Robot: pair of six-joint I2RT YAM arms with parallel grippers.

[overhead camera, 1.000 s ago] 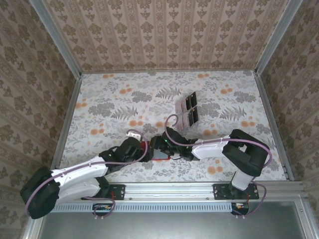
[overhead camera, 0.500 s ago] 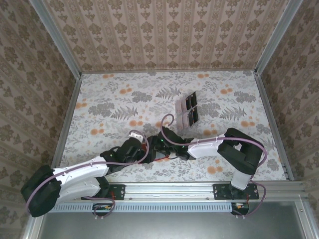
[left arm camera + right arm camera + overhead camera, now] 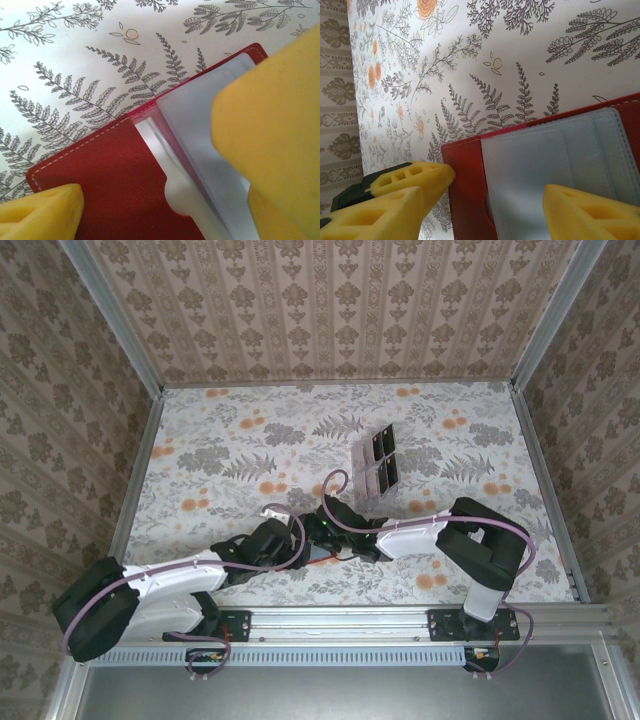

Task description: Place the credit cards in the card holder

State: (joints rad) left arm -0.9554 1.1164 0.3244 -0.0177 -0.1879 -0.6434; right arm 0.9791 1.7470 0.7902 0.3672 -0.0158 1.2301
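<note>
Card holder (image 3: 110, 170): red stitched-fabric wallet lying open on your fern-printed surface (image 3: 75, 60), its translucent plastic sleeves (image 3: 200, 145) exposed. Your right hand (image 3: 497, 185) spans it, fingers apart. Your left hand (image 3: 150, 165) straddles it; its grip cannot be determined.

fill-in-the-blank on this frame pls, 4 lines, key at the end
1. The card holder lies flat on the table, folded ___.
2. Its cover is coloured ___.
3. In the top view, the dark credit cards sit in a clear rack, ___ from the arm bases than the card holder.
4. The fingers in the right wrist view are coloured ___.

Missing words: open; red; farther; yellow
</note>
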